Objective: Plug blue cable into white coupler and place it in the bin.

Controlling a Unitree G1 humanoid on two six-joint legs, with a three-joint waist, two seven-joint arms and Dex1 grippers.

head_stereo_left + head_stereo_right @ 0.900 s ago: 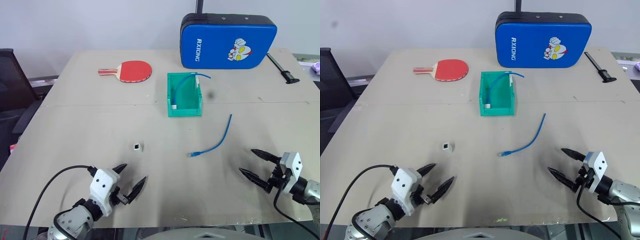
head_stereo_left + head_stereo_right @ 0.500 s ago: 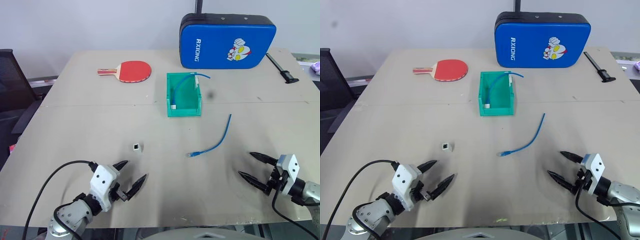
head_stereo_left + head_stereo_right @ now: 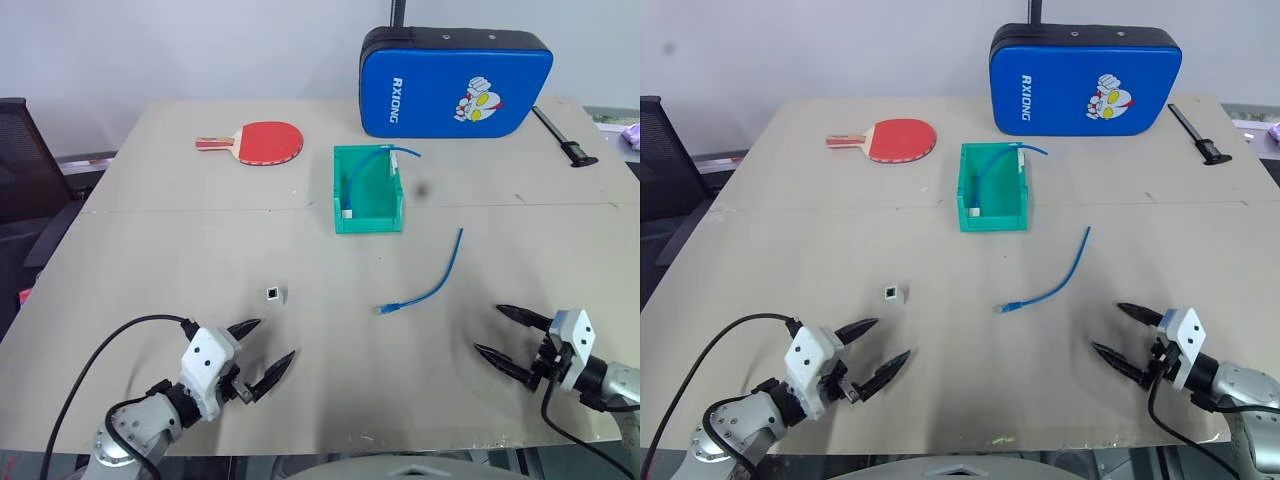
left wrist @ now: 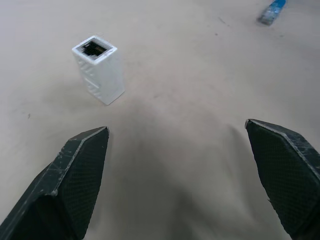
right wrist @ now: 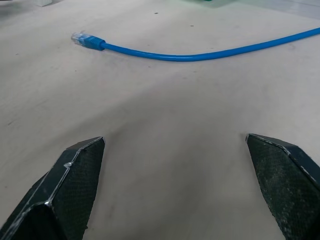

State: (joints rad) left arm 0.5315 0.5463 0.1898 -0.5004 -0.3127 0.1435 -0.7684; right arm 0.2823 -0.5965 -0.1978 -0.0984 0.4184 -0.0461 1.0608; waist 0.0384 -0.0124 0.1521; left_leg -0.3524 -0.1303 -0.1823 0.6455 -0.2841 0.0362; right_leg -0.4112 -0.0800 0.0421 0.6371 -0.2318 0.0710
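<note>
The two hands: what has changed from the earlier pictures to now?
The right hand has drawn back a little toward the robot; the left hand has hardly moved. Both stay open and empty. The cable, the coupler and the bin lie where they were.

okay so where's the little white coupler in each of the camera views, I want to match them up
Left eye view: the white coupler stands on the table, ahead of the left gripper.
Right eye view: same spot, at.
Left wrist view: large and upright at, socket facing up, beyond the open jaws.
Right wrist view: a white scrap at one edge may be it; I cannot tell.
Shared landmark: the blue cable, its plug end pointing toward the coupler.
</note>
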